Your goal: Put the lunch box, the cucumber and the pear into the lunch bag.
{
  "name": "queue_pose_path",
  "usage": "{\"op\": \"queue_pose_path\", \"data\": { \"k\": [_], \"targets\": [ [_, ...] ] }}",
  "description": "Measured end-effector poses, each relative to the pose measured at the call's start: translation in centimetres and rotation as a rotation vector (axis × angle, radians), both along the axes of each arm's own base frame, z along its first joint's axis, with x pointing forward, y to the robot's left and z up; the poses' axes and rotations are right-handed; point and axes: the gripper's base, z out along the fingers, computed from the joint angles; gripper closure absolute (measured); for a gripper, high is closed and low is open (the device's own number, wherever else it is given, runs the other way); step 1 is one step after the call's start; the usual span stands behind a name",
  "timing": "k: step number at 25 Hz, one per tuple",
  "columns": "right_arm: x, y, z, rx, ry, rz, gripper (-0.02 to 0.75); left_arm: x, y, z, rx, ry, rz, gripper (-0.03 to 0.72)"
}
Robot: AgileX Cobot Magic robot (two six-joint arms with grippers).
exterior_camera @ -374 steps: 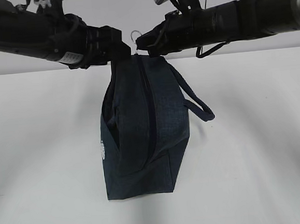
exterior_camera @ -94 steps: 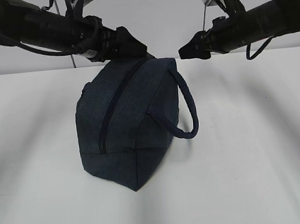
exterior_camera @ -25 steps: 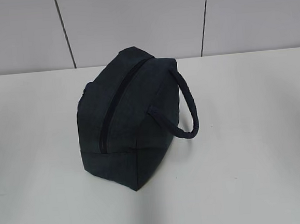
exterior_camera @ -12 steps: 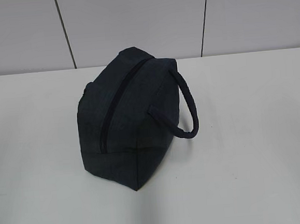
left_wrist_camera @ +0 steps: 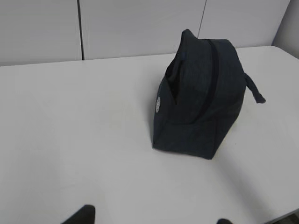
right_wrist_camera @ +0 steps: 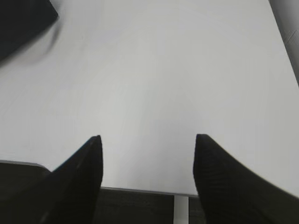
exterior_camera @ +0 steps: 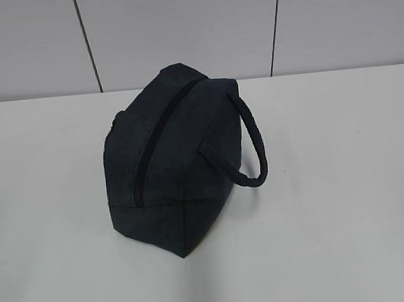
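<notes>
On the white tabletop (exterior_camera: 347, 216) the lunch bag (exterior_camera: 172, 167) stands alone, its zipper (exterior_camera: 152, 144) running along the top and looking closed from end to end, its loop handle (exterior_camera: 254, 147) hanging off the right side. No lunch box, cucumber or pear shows anywhere, so my guess is that they are already packed and the task is at or near its end; whether they really are inside cannot be told, since the fabric hides everything within. Nothing more seems called for, unless a check of the zipper. Both arms are absent from the exterior view. The left end effector (left_wrist_camera: 152, 219) shows only two dark tips at the frame's bottom edge, spread wide and empty, well apart from the bag. The right end effector (right_wrist_camera: 147, 179) is likewise spread wide over bare tabletop, holding nothing; a dark blurred corner (right_wrist_camera: 21, 21) at upper left is probably the bag.
</notes>
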Motion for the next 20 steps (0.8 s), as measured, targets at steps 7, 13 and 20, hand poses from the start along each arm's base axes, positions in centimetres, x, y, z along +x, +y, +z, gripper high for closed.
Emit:
{"op": "queue_pose_path", "data": {
  "k": [7, 13, 20],
  "targets": [
    [1.5, 0.1, -2.4, 0.005, -0.012, 0.007, 0.261, 0.2, 0.2, -0.1, 0.021, -0.010, 0.014, 0.240],
    [1.7, 0.1, -2.8, 0.009, -0.007, 0.007, 0.261, 0.2, 0.2, -0.1, 0.029, -0.013, 0.019, 0.243],
    [1.8, 0.1, -2.8, 0.009, -0.009, 0.007, 0.261, 0.2, 0.2, -0.1, 0.029, -0.013, 0.018, 0.244]
  ]
}}
